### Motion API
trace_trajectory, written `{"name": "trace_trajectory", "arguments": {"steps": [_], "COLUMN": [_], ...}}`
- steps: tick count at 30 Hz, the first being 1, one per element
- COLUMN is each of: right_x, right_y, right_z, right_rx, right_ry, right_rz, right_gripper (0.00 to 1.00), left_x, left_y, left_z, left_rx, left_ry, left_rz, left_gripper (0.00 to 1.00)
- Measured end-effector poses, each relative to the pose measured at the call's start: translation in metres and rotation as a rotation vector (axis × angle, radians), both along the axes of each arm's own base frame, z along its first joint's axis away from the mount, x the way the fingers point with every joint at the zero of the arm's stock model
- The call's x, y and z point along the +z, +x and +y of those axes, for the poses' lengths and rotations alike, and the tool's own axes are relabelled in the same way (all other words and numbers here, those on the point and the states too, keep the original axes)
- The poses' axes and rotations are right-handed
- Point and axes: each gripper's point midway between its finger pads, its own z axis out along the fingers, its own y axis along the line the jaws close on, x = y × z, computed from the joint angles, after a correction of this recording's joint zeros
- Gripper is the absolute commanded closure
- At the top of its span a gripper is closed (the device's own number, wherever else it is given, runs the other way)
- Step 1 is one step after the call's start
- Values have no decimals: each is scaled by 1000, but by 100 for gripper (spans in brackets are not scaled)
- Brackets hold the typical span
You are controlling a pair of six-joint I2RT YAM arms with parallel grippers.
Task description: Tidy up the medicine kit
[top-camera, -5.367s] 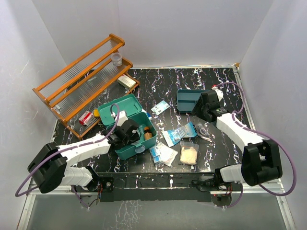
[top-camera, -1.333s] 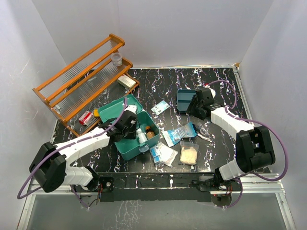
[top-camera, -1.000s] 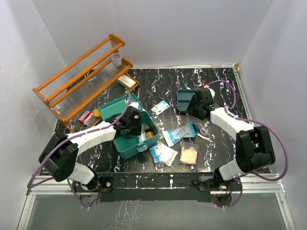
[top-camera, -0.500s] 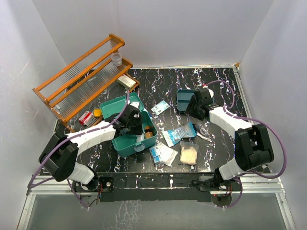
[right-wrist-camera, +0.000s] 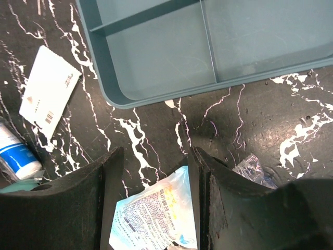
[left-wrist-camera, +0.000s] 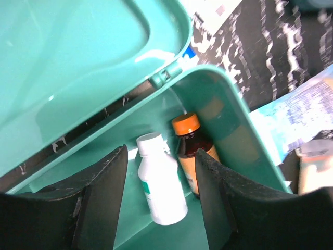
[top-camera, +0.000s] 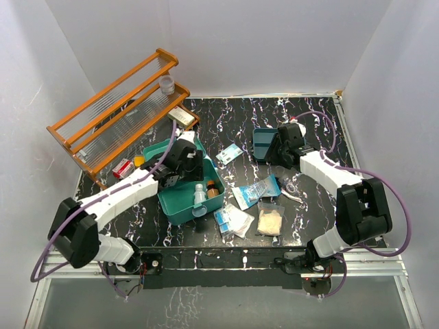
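While open, medicine kit [left-wrist-camera: 156, 120]: 2 bottles [left-wrist-camera: 161, 190].

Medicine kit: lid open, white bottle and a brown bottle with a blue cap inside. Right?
Not quite. The brown bottle has an orange cap, not blue; the left wrist view shows it. The medicine kit lid is open, white bottle inside too.
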Motion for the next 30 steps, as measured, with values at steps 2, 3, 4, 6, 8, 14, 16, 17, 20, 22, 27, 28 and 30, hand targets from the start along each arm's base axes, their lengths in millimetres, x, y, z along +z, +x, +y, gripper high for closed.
{"name": "trace_trajectory", "arguments": {"steps": [2,3,4,6,8,14,16,17,20,22,27,28,30], "right_x": [7,11,15,24,30,26,22,20,17,15,-3,-8,-15], "right_y": [3,4,5,5,5,-10,-18,-23,-43,-56,-78,-80,-82], "right_z": [0,0,0,0,0,-6,-8,-9,-10,-8,-5,-6,-8], "right_rx": [3,6,8,14,17,23,34,44,89,128,198,200,200], "right_ry": [-1,-1,-1,-2,-2,-34,-47,-51,-43,-21,42,57,89], "right_rz": [-16,-25,-33,-52,-63,2,26,34,50,57,107,122,148], "right_gripper": [49,48,48,47,46,40,38,37,35,33,31,31,34], "left_x": [20,31,44,70,94,142,148,150,148,144,123,119,112], "left_y": [5,8,12,19,26,44,49,50,55,58,62,63,64], "left_z": [1,1,1,0,-2,-32,-46,-51,-69,-81,-103,-106,-114], "left_rx": [5,4,4,-5,-26,-177,-234,-256,-329,-365,-437,-450,-476], "left_ry": [-15,-26,-35,-55,-70,-105,-123,-130,-153,-168,-190,-192,-201], "left_rz": [-51,-83,-119,-194,-266,-393,-408,-412,-406,-392,-337,-325,-303], "left_gripper": [42,40,39,37,34,17,10,5,1,1,1,1,1]}}
